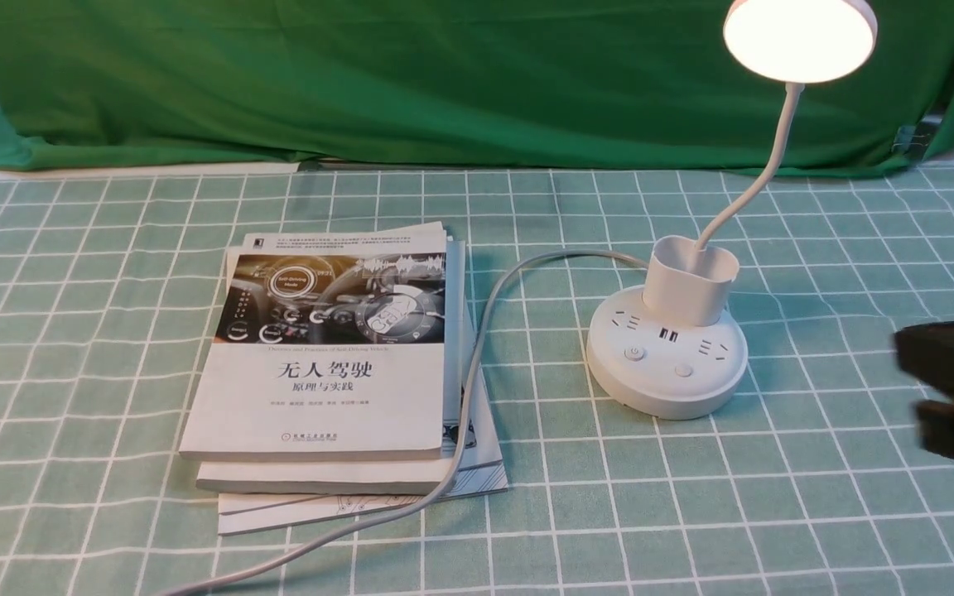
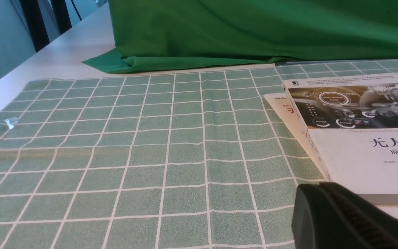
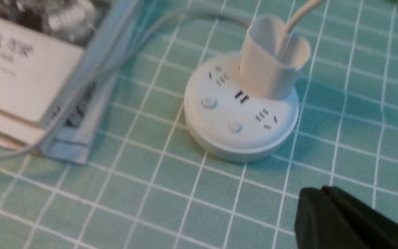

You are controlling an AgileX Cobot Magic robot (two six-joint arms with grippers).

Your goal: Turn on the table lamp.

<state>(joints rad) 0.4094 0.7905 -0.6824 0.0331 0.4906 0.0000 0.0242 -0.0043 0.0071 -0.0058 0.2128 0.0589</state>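
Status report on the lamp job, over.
Left gripper shut, near books. Right gripper shut, clear of table lamp. Lamp head glowing. Cord across books; buttons unobstructed.

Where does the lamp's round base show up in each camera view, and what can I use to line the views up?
Front view: the lamp's round base sits right of centre, to the right of the book stack.
Left wrist view: not in it.
Right wrist view: the base is near the middle.
Shared landmark: the top book shows in all three.

White table lamp [image 1: 688, 285] upright, right of centre; disc head lit; grey cord trailing left.
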